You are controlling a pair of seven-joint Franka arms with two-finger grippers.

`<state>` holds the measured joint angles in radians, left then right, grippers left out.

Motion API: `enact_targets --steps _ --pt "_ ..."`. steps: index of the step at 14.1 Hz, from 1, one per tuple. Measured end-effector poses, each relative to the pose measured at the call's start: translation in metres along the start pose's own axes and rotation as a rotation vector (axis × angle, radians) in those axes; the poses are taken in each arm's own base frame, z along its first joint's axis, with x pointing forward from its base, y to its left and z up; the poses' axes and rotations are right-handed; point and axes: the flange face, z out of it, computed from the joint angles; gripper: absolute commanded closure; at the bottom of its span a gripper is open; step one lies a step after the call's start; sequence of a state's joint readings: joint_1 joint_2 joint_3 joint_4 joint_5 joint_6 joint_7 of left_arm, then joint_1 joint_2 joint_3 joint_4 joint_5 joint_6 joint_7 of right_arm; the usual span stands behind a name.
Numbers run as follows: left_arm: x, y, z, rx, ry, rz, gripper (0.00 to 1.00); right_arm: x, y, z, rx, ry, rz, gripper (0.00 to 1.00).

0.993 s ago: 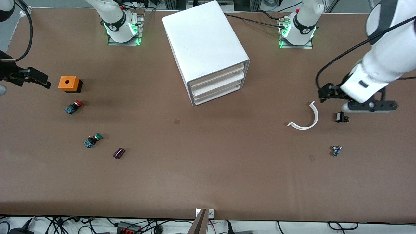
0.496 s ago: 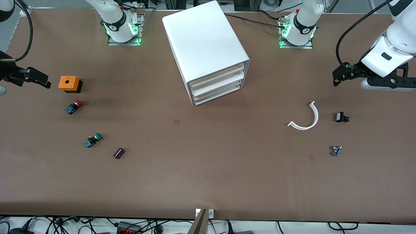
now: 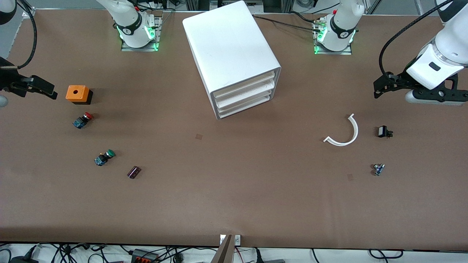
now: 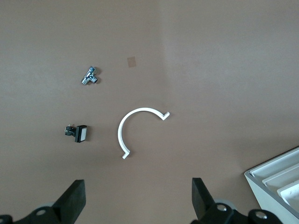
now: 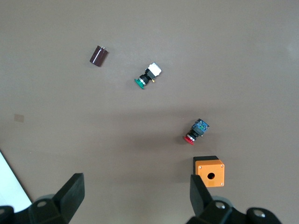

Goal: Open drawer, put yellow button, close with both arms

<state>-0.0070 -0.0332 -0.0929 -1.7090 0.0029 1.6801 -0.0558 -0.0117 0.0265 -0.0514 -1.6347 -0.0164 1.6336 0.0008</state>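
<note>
Both claws gape wide and empty: left gripper [image 3: 378, 87] over the worktop's left-arm end, right gripper [image 3: 50, 91] over its right-arm end. The cabinet [image 3: 230, 54] stands mid-worktop by the bases' edge, its top drawer [image 3: 244, 83] shut. Only the right wrist view shows the green button's [image 5: 148, 76] white back.

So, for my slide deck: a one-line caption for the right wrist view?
Open right gripper over brown table with orange box, red button, green button.
</note>
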Motion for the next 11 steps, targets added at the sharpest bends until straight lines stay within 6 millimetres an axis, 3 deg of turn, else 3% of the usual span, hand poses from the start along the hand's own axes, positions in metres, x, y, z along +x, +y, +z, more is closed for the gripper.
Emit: enact_targets --steps 11 --pt "-0.0018 0.0068 -0.0022 0.001 -0.010 0.013 0.00 -0.0005 -0.0005 0.0004 0.000 -0.005 -0.001 0.00"
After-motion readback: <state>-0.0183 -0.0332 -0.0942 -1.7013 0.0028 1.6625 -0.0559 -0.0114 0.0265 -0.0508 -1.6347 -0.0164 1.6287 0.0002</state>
